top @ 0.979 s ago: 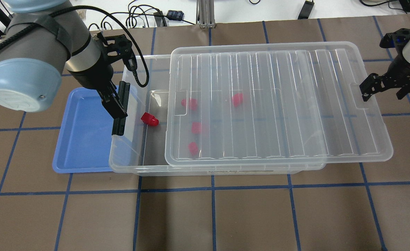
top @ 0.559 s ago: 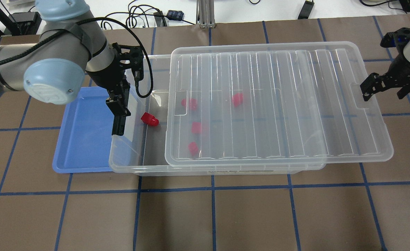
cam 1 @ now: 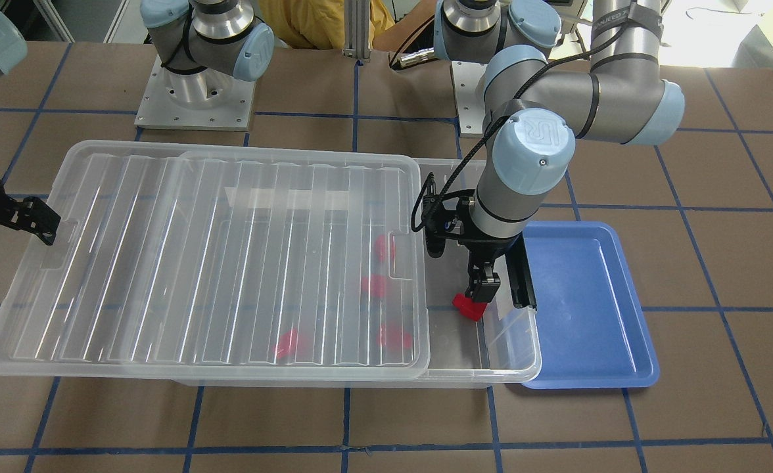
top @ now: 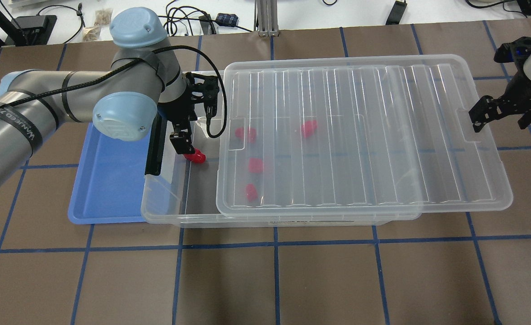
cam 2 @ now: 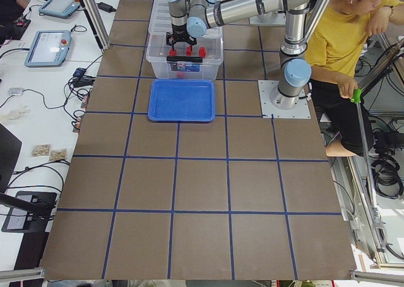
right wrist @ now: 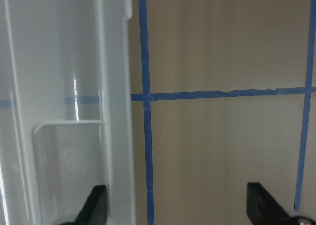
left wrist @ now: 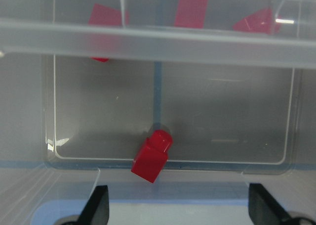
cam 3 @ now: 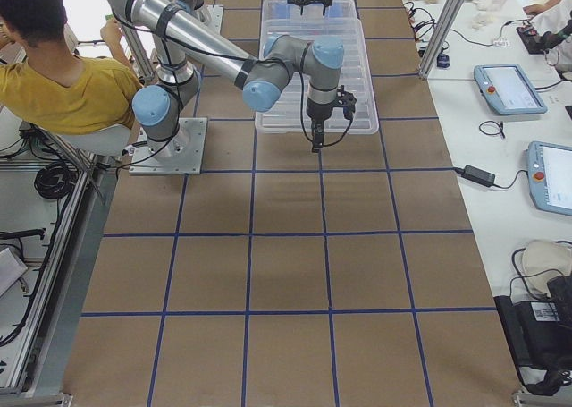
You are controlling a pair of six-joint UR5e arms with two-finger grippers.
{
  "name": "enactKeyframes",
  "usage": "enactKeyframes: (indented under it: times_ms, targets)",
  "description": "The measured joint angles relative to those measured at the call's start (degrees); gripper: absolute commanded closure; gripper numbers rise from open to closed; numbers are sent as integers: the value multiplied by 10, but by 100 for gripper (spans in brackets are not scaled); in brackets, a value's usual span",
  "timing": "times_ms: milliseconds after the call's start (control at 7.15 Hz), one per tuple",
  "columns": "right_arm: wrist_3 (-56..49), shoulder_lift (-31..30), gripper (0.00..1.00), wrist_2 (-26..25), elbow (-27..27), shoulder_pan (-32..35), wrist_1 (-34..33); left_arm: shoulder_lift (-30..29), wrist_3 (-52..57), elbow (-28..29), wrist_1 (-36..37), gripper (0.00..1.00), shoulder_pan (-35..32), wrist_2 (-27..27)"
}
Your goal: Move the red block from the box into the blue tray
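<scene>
A red block (top: 196, 156) lies in the uncovered left end of the clear box (top: 166, 212), near the latch wall; it also shows in the front view (cam 1: 465, 307) and the left wrist view (left wrist: 152, 156). My left gripper (top: 182, 144) is open and hangs well above it, jaws to either side in the wrist view (left wrist: 177, 210). Several more red blocks (top: 255, 165) lie under the ribbed lid (top: 360, 135). The blue tray (top: 112, 180) sits empty against the box's left end. My right gripper (top: 477, 118) is open at the lid's right edge (right wrist: 116, 111).
The box's black latch (top: 153, 149) stands between the tray and the block. The lid is slid right and overhangs the box's far end. A person in yellow (cam 2: 341, 41) sits behind the robot bases. Brown mat with a blue tape grid (top: 274, 280).
My left arm has swung right, from over the tray and latch to above the loose red block. The lid has shifted slightly to the right. The right gripper has barely moved.
</scene>
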Motion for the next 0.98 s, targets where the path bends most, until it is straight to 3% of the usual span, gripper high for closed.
enactKeyframes:
  times_ms: [979]
  targets:
    - [-46, 0, 0, -19, 0, -25, -1, -32, -3, -65, 135, 0, -2, 28]
